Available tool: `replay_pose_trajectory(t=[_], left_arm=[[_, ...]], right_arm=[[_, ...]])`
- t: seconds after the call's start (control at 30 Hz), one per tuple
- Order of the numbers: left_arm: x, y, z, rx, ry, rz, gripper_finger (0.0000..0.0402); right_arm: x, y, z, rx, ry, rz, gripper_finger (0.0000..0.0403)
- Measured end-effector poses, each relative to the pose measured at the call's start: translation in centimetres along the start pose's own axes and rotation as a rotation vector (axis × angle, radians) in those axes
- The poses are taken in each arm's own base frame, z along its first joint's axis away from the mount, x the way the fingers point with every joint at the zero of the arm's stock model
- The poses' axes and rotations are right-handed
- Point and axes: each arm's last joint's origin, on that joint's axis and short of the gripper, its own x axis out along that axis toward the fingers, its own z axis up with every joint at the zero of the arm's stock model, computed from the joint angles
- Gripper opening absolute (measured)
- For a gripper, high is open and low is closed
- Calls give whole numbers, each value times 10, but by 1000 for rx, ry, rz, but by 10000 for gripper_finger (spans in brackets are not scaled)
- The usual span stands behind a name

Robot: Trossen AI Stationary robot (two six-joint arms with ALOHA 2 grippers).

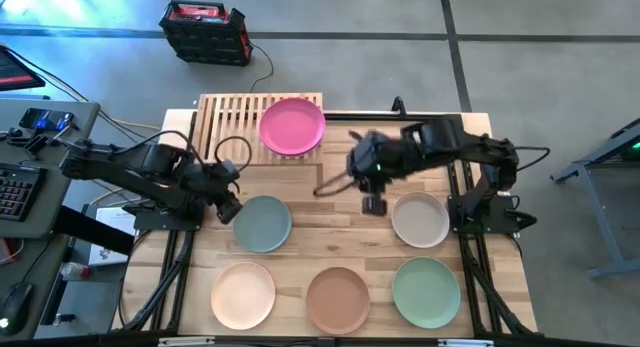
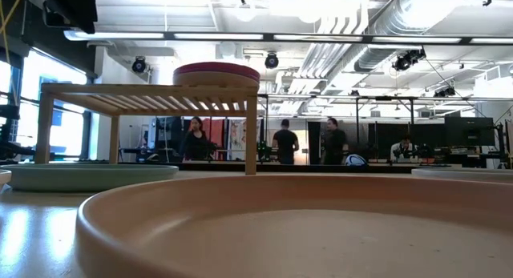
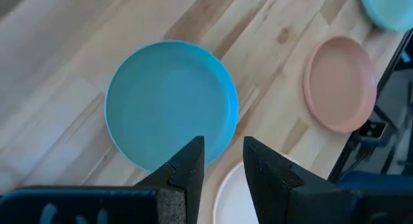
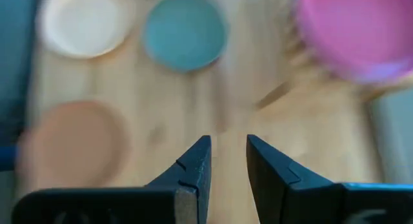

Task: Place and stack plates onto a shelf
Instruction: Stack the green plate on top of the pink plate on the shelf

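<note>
The shelf (image 1: 235, 127) stands at the table's far side, with a magenta plate (image 1: 292, 125) on its right part; in the low view a paler plate (image 2: 216, 79) shows under the magenta one. A grey-teal plate (image 1: 263, 223), a cream plate (image 1: 420, 219), a peach plate (image 1: 243, 294), a brown plate (image 1: 338, 299) and a mint green plate (image 1: 427, 292) lie flat on the table. My left gripper (image 3: 223, 161) hangs open just left of the grey-teal plate (image 3: 171, 104), holding nothing. My right gripper (image 4: 228, 162) hovers open over bare table between the shelf and the cream plate.
Bare tabletop (image 1: 330, 222) lies between the grey-teal and cream plates. The shelf's left part (image 1: 225, 122) holds nothing. A black case (image 1: 205, 32) sits on the floor behind the table, and a desk with a keyboard (image 1: 15, 192) stands to the left.
</note>
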Motion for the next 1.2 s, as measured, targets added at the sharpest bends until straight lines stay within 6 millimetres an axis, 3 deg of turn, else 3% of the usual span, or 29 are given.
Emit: replay_pose_trajectory(t=[0.17, 0.33, 0.7, 0.97, 1.2], left_arm=[[9, -10, -3, 41, 40, 11, 97], [19, -20, -8, 71, 85, 31, 97], [33, -50, -6, 176, 13, -117, 97], [45, -57, -6, 181, 31, -94, 97], [54, -60, -6, 181, 47, -73, 97]], right_arm=[[-3, 33, -11, 226, 82, 124, 75], [-2, 74, -24, 335, 137, 142, 75], [46, 145, -82, 680, 390, -40, 75], [77, 174, -117, 865, 464, -111, 75], [103, 179, -137, 973, 478, -185, 75]])
